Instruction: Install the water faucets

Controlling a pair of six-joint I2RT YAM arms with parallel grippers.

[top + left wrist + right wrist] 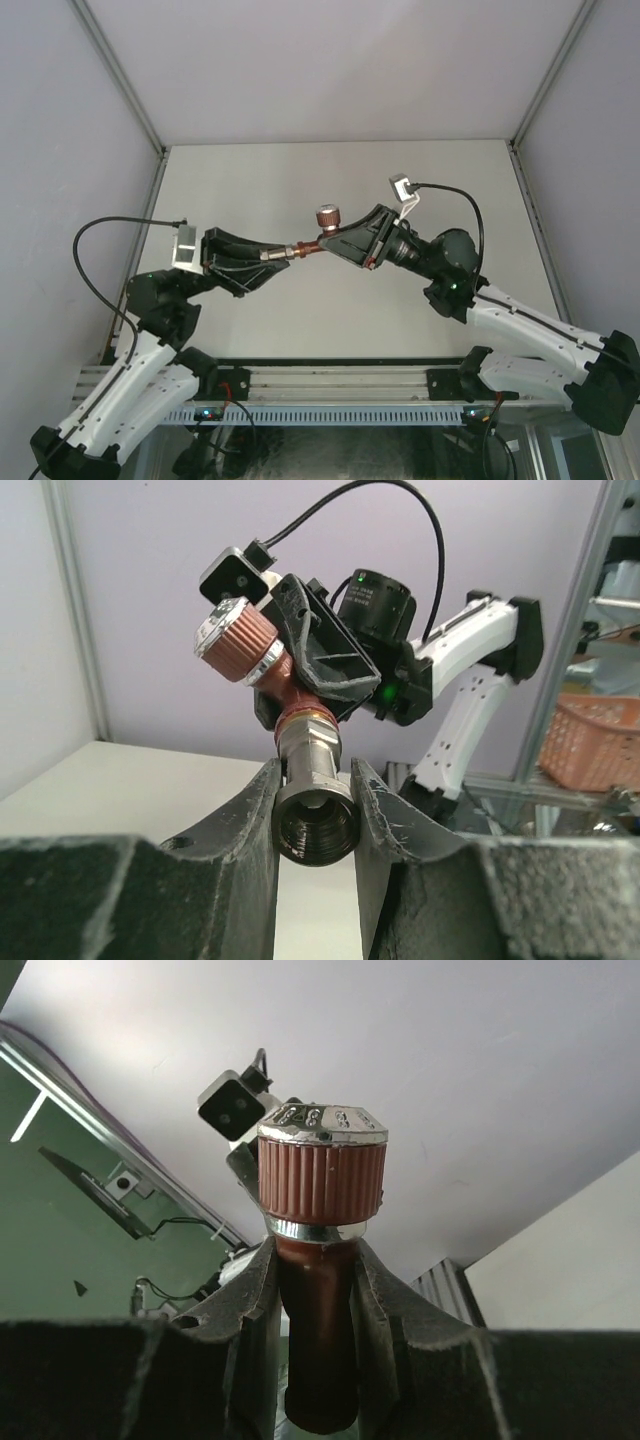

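From above, the left claw (262, 257) and right claw (345, 245) meet tip to tip in mid-air over the table (300, 170). The fitting (277, 254) sits at the left claw's tip. The tap (312, 247) sits at the right claw's tip, with its knob (326, 217) standing out sideways past the right fingers.

In the left wrist view, the left claw is closed to a narrow gap on the silver fitting, a finger pressed against each side. The fitting's open threaded end faces back toward the wrist, and it meets the tap just beyond the fingertips.

In the right wrist view, the right claw is clamped on the tap's red-brown stem, with the knob just past its fingertips.

I cannot tell how far the threads are engaged. If the claws sit off one axis during turning, the threads could cross and jam. The smooth round metal could also slip in the pads, and a slack grip would drop a part onto the table below.
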